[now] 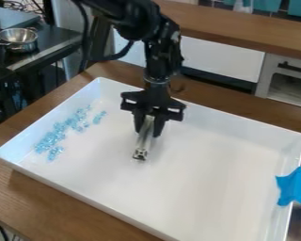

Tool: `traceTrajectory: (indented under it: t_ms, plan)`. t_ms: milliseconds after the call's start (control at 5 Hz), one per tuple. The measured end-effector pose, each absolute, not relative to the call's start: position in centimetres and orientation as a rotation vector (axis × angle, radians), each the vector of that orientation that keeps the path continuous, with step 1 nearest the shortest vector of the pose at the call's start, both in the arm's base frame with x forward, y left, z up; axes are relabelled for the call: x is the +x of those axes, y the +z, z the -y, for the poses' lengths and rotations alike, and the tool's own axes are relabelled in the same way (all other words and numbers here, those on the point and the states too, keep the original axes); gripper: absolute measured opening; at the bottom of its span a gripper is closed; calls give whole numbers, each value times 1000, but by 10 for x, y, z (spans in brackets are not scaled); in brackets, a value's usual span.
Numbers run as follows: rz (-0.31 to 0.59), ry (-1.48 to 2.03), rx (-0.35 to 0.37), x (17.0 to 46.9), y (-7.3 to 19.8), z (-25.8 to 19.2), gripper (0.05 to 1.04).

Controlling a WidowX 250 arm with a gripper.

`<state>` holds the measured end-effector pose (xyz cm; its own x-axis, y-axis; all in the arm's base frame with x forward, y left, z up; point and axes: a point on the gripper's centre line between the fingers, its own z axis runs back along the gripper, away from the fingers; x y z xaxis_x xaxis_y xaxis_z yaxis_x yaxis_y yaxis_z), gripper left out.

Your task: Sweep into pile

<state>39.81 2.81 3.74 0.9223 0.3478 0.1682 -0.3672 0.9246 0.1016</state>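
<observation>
One brown wooden table (11,193) holds one big white tray (209,183) with low walls; one black robot gripper (148,133) hangs over the tray, up from its middle in the view; it is pinching the top of one thin, pale stick (143,143) with a dark, boxy end; the stick tips down toward the tray floor, but I can't tell if it touches. One round, silver metal pot (19,40) sits on a black counter (50,43) at the upper left of the view; one bright blue piece of tape (296,187) hangs over the tray's edge at the right of the view.

The tiny, see-through light blue beads (51,139) lie in the tray, to the left of the gripper and the stick in the view, well apart from both; they make one long, loose patch with two small bunches beside it; there are too many little beads to count.
</observation>
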Motion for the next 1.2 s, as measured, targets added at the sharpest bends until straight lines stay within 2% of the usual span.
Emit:
traceTrajectory:
  t_ms: [600, 1200]
  plan:
    - [149, 402, 140, 414, 34, -36, 388]
    - [146, 524, 180, 409, 32, -75, 388]
